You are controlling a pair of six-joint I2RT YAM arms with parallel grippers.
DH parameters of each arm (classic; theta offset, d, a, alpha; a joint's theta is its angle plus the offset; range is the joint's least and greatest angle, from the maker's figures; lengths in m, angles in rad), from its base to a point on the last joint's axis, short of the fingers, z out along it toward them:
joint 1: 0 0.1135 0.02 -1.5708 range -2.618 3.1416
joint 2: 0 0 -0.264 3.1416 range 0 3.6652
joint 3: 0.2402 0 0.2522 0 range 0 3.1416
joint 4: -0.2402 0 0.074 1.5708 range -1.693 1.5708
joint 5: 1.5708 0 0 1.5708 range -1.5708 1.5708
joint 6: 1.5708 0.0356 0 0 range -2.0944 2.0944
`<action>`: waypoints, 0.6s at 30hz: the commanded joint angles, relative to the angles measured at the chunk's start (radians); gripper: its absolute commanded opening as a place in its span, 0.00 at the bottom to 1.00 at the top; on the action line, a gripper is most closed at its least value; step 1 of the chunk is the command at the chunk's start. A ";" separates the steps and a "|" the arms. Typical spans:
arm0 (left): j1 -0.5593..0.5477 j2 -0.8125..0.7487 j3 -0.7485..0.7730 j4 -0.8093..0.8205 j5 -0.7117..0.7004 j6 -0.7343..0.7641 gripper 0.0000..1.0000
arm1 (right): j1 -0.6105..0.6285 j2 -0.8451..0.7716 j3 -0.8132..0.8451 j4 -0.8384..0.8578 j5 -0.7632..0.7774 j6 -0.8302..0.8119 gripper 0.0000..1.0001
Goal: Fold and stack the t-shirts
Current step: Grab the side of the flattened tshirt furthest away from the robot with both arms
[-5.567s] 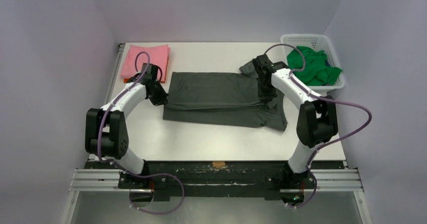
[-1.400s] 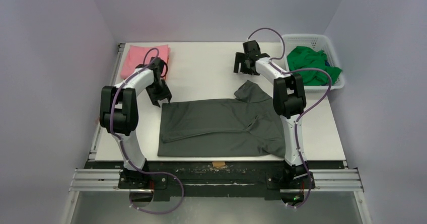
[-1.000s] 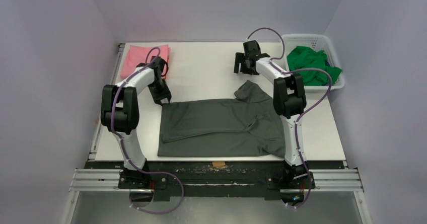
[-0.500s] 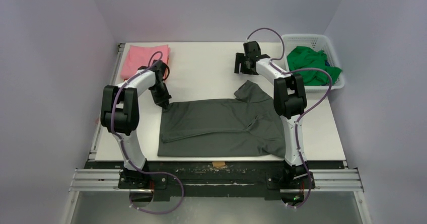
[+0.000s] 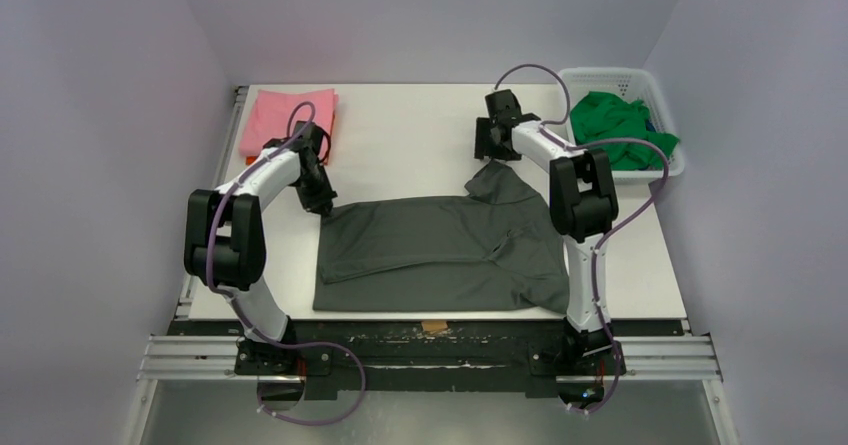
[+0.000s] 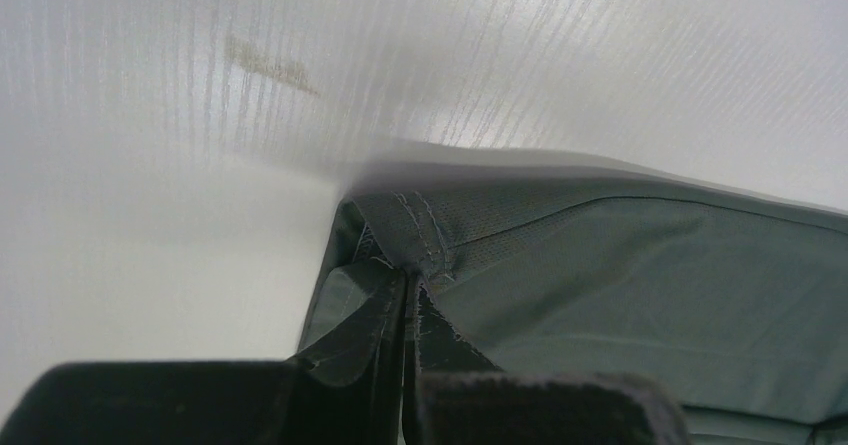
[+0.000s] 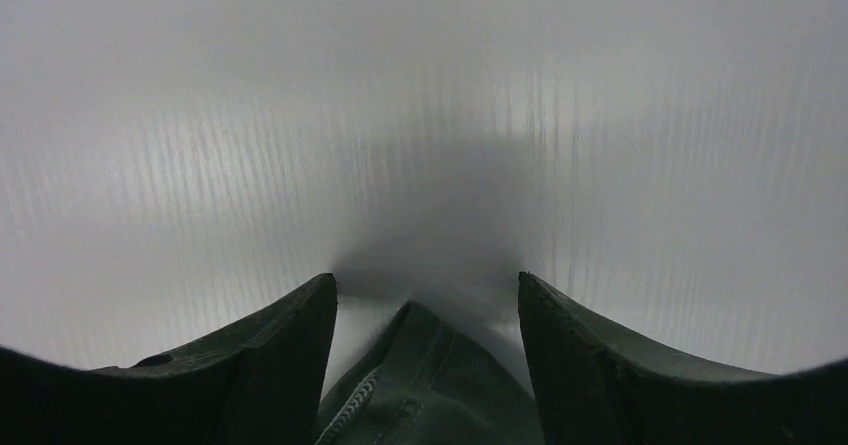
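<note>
A dark charcoal-grey t-shirt [image 5: 440, 250] lies partly folded on the white table [image 5: 400, 135], with one sleeve [image 5: 495, 178] sticking out at the far right. My left gripper [image 5: 322, 203] is shut on the shirt's far left corner. In the left wrist view the closed gripper [image 6: 408, 285] pinches the stitched hem of the shirt [image 6: 620, 285]. My right gripper [image 5: 487, 155] hovers at the sleeve's tip. In the right wrist view this gripper [image 7: 426, 277] is open, its fingers [image 7: 270, 355] on either side of the sleeve tip [image 7: 425, 380] without touching it.
A folded pink t-shirt [image 5: 288, 117] lies at the far left corner, just behind my left arm. A white lattice basket [image 5: 610, 73] at the far right holds a bright green t-shirt [image 5: 620, 125]. The table's near edge runs just below the grey shirt.
My left gripper moved onto the shirt's far left corner and shut on it. My right gripper came nearer and lower toward the sleeve tip, its jaws narrowing a little.
</note>
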 commanded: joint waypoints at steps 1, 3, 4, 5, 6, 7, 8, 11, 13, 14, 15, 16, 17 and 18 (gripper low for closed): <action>-0.005 -0.037 -0.021 0.036 0.027 0.021 0.00 | 0.002 -0.072 -0.045 -0.035 0.029 -0.017 0.63; -0.005 -0.040 -0.025 0.039 0.041 0.021 0.00 | 0.005 -0.079 -0.054 -0.033 0.011 -0.018 0.56; -0.005 -0.042 -0.026 0.040 0.041 0.021 0.00 | 0.007 -0.082 -0.059 -0.033 0.005 -0.018 0.52; -0.005 -0.044 -0.028 0.039 0.040 0.022 0.00 | 0.009 -0.088 -0.063 -0.031 0.001 -0.018 0.46; -0.005 -0.046 -0.031 0.039 0.040 0.022 0.00 | 0.010 -0.094 -0.066 -0.030 -0.004 -0.019 0.40; -0.005 -0.047 -0.034 0.041 0.040 0.021 0.00 | 0.012 -0.103 -0.072 -0.027 -0.006 -0.018 0.33; -0.005 -0.050 -0.035 0.041 0.039 0.022 0.00 | 0.015 -0.111 -0.075 -0.024 -0.005 -0.018 0.27; -0.005 -0.058 -0.044 0.040 0.037 0.022 0.00 | 0.017 -0.150 -0.098 -0.011 0.005 -0.017 0.06; -0.005 -0.065 -0.051 0.043 0.036 0.021 0.00 | 0.019 -0.180 -0.115 -0.003 0.015 -0.011 0.00; -0.004 -0.068 -0.054 0.045 0.038 0.022 0.00 | 0.019 -0.197 -0.129 0.006 0.018 -0.010 0.00; -0.005 -0.072 -0.059 0.048 0.038 0.021 0.00 | 0.020 -0.216 -0.144 0.016 0.020 -0.011 0.00; -0.005 -0.077 -0.064 0.049 0.040 0.020 0.00 | 0.021 -0.233 -0.158 0.027 0.017 -0.010 0.00; -0.005 -0.084 -0.069 0.051 0.042 0.019 0.00 | 0.023 -0.252 -0.175 0.035 0.012 -0.012 0.00; -0.005 -0.088 -0.075 0.052 0.043 0.019 0.00 | 0.025 -0.270 -0.193 0.042 0.009 -0.014 0.00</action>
